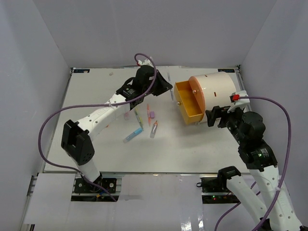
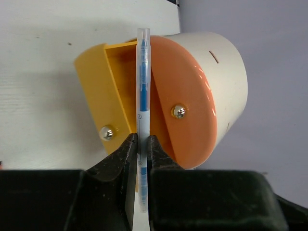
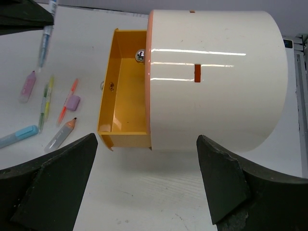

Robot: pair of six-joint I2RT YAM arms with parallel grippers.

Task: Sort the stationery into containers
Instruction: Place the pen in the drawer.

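At the left of the tabletop, seven loose pieces lie unsorted: a pink marker, a green pen, a yellow pen, a thin orange pen touching or just beside a lilac cap, and nearer the arms a light-blue highlighter and a grey marker with an orange tip.

Just right of them the left hand is clenched on a clear blue pen, gripped near its middle, so it juts out on both sides of the fingers. That yellow drawer stands pulled out of the cream drum. What shows of its inside is bare, so nothing seems to be sorted yet.

At the far right, the right hand sits near the drum's side with its jaws spread wide, grasping nothing.

By my reading the task is barely begun: the first pen is on its way to the drawer, and the seven loose pieces remain.
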